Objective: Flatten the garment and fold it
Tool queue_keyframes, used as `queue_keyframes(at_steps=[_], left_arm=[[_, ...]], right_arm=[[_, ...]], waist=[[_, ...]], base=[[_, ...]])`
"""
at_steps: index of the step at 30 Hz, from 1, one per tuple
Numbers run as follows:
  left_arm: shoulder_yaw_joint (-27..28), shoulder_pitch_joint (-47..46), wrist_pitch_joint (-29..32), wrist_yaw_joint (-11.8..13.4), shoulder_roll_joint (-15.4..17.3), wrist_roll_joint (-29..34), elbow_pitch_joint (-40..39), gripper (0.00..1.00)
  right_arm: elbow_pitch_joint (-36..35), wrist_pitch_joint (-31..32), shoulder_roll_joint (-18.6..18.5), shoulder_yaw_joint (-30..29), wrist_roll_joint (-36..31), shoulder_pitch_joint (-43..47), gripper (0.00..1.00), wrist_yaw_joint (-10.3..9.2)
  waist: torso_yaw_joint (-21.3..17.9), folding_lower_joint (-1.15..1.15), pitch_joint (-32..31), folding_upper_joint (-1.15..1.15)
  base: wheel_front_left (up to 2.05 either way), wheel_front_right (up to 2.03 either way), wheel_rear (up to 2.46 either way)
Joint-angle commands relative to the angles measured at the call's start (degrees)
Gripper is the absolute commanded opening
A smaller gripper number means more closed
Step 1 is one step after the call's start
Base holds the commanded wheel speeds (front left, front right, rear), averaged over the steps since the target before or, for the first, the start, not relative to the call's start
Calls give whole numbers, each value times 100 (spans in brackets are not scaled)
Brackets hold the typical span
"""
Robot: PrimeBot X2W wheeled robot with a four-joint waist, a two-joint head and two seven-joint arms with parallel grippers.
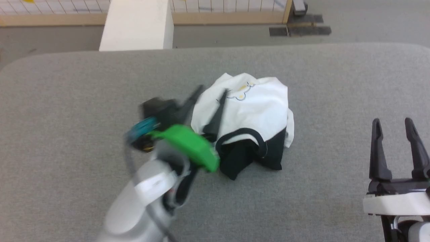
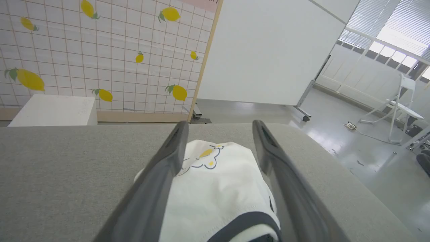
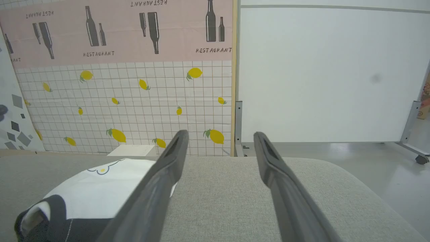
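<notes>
The garment [image 1: 252, 111] lies bunched in a heap at the middle of the grey table [image 1: 67, 101], white body up, black sleeve and trim at its near edge, a small yellow-and-blue print near its far edge. My left gripper [image 1: 213, 90] hovers at the heap's left side, blurred, its jaws open. In the left wrist view the garment [image 2: 215, 188] shows between the spread fingers [image 2: 161, 174], with nothing gripped. My right gripper [image 1: 393, 123] stands open near the table's front right, well clear of the cloth. In the right wrist view the garment [image 3: 97, 191] lies at lower left.
A white box [image 1: 137, 25] stands beyond the table's far edge, before a lemon-print partition [image 2: 84, 57]. A white board on wheels [image 2: 268, 50] and a folding chair [image 2: 399, 101] stand on the floor to the right. Bare table surface surrounds the heap.
</notes>
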Motion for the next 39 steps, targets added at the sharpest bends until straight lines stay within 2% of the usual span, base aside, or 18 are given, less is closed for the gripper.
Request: queue_keyframes(at_steps=[1,5,10,13,16,20,23,27,32,36,39], left_arm=[[154,332,-208,139,242,52,-264,100],[508,1060,-872,558,783,497,-1055,100],[810,2082,-1208,1056,1288,1184,-1720,100],[1026,2736,-1256,1329,1305,1439,-1983,100],[1257,3170,-1262,1409,1124,1589,-2256,100],[1428,3451,-1263,1312,889,1847,-2416,100],[1520,3420,-1264,1147,722,1967,-2441,100],[1581,3265,-1264,937,531,2113,-2395,100],[1645,3128,-1265,721,267,2222,-2316,100],[1727,3021,-1265,523,78,2296,-2218,100],[1782,2937,-1265,392,-37,2338,-2141,100]], right_arm=[[25,4,4,21,5,102,100,-10],[16,19,4,40,29,231,100,-10],[-21,46,4,28,38,379,100,-10],[-18,71,4,17,62,469,100,-10],[4,82,4,-13,88,536,100,-10],[10,104,4,-43,106,547,100,-10],[-63,204,4,24,39,421,100,-10],[-181,639,-8,306,-177,105,100,-10],[-71,1453,-315,764,127,-322,100,-10],[278,2214,-702,1084,483,-664,100,-10],[516,2560,-934,1289,684,-890,100,-10]], waist=[[77,0,-272,0],[70,0,-399,0],[55,0,-430,0],[52,0,-406,0],[88,0,-360,0],[185,0,-297,0],[269,0,-225,0],[382,0,-86,0],[537,0,190,0],[704,0,473,0],[830,0,665,0]], base=[[0,0,0],[0,0,0],[0,0,0],[0,0,0],[0,0,0],[0,0,0],[0,0,0],[0,0,0],[0,0,0],[0,0,0],[0,0,0]])
